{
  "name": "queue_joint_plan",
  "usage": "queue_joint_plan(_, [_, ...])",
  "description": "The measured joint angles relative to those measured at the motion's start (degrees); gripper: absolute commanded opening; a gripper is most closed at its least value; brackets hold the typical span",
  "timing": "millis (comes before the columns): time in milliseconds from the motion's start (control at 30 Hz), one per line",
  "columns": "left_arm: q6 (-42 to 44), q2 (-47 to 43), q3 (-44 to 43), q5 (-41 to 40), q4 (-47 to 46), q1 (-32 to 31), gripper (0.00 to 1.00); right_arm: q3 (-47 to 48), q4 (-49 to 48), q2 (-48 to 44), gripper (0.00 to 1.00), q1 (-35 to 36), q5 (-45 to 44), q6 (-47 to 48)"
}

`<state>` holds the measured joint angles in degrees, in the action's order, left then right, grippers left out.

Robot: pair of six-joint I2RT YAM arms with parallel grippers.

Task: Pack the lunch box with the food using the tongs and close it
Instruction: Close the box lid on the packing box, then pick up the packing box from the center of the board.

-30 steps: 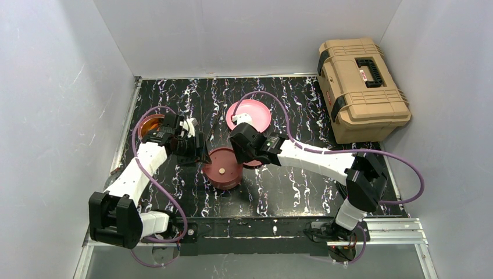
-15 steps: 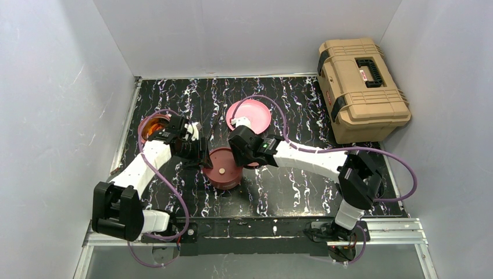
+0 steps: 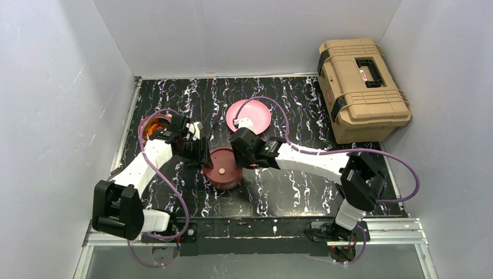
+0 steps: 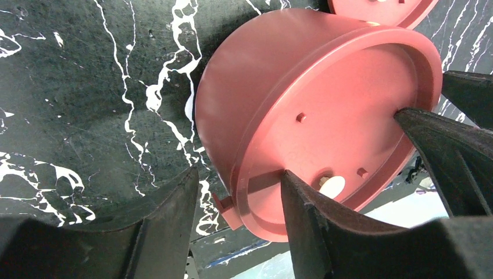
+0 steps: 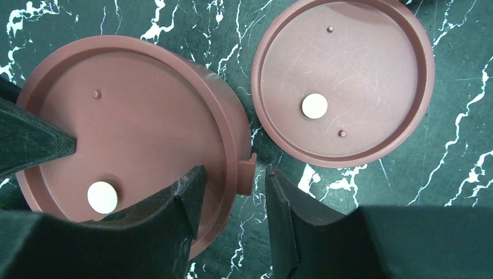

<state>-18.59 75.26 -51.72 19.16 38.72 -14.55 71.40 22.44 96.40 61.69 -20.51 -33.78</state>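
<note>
Two grippers flank one tier. My left gripper (image 4: 238,180) has its fingers apart astride the rim of the lidded bowl (image 3: 222,168) at mid-table, not yet touching the wall. My right gripper (image 5: 235,174) straddles its rim tab; I cannot tell whether it pinches. I judge packing about half done: the plate (image 3: 258,110) is empty, the orange-filled bowl (image 3: 150,124) is uncovered, a spare lid (image 5: 343,81) lies beside, and the tongs (image 3: 218,119) lie unheld.

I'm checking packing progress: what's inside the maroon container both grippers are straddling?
Only its flat disc lid, with a pale centre dot, shows, seated inside the rim. The inside of the maroon container is covered, so its contents cannot be seen.
</note>
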Motion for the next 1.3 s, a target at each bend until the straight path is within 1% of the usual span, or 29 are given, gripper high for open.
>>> queue_joint_plan(100, [0.3,-0.5,-0.1,-1.3,0.3,-0.2,0.64,0.1,0.3,-0.2,0.53,0.1,-0.4,1.0])
queue_joint_plan(233, [1.3,-0.8,-2.1,-5.6,2.3,-0.3,0.72,0.5,1.4,-0.4,0.55,0.1,-0.4,2.8])
queue_joint_plan(333, [2.1,-0.8,-6.1,-8.7,4.0,-0.3,0.82,0.5,2.3,-1.3,0.57,0.1,-0.5,4.5])
queue_joint_plan(433, [3.3,-0.8,-11.2,-11.8,5.0,-0.3,0.85,0.5,3.0,-3.8,0.63,0.1,-0.6,5.8])
queue_joint_plan(600, [5.8,0.2,-18.7,-16.8,5.6,1.4,0.82,0.5,2.9,-11.6,0.68,-0.1,-2.4,8.0])
queue_joint_plan(733, [7.2,6.0,-22.7,-18.5,5.0,5.7,0.79,-1.4,1.2,-19.2,0.69,-1.6,-4.0,9.5])
queue_joint_plan(867, [8.3,14.5,-25.1,-19.8,3.6,9.3,0.79,-6.0,0.0,-24.9,0.68,-6.4,-4.3,10.7])
queue_joint_plan(1000, [9.4,20.9,-27.0,-22.7,2.2,11.0,0.78,-11.2,0.2,-27.5,0.67,-10.9,-4.3,11.7])
queue_joint_plan(1200, [11.7,23.8,-27.2,-25.8,-0.6,11.4,0.78,-16.3,0.7,-31.8,0.67,-13.2,-3.3,11.9])
queue_joint_plan(1233, [12.1,23.9,-27.5,-25.9,-0.9,11.4,0.77,-16.9,0.6,-32.7,0.66,-13.3,-3.1,11.9])
queue_joint_plan(1300, [12.8,24.8,-28.8,-26.1,-1.6,11.7,0.67,-17.9,0.5,-33.7,0.66,-13.4,-2.8,11.8])
